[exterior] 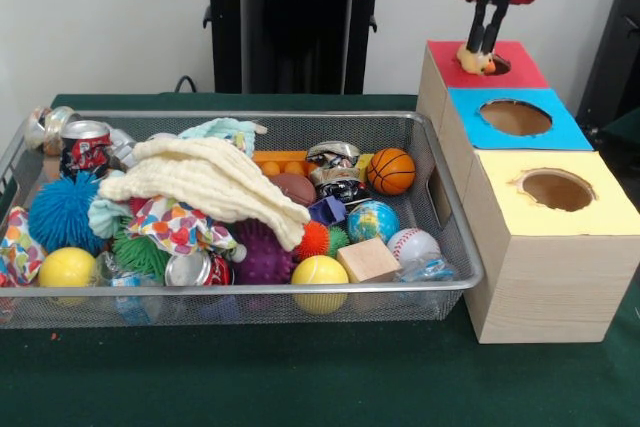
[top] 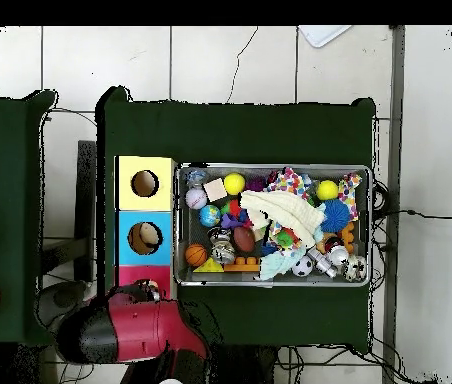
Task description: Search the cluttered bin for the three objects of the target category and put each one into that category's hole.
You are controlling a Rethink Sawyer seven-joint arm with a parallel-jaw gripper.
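My gripper (exterior: 482, 49) hangs over the hole of the red-topped box (exterior: 520, 72) at the far right, its two dark fingers shut on a small yellow and orange toy (exterior: 469, 59) that sits at the hole's edge. In the overhead view the red arm (top: 130, 330) covers most of that box, and the gripper itself is hidden there. The wire bin (exterior: 455, 247) holds a jumble: a basketball (exterior: 391, 170), a globe ball (exterior: 373, 220), a baseball (exterior: 412, 244), yellow balls (exterior: 320, 272), a cream cloth (exterior: 215, 182), cans and spiky balls.
Beside the bin stand the blue-topped box (exterior: 560, 132) and the yellow-topped box (exterior: 610, 212), each with a round hole. From above, the blue box's hole (top: 145, 238) shows something tan inside. A wooden cube (exterior: 367, 259) lies in the bin's front corner.
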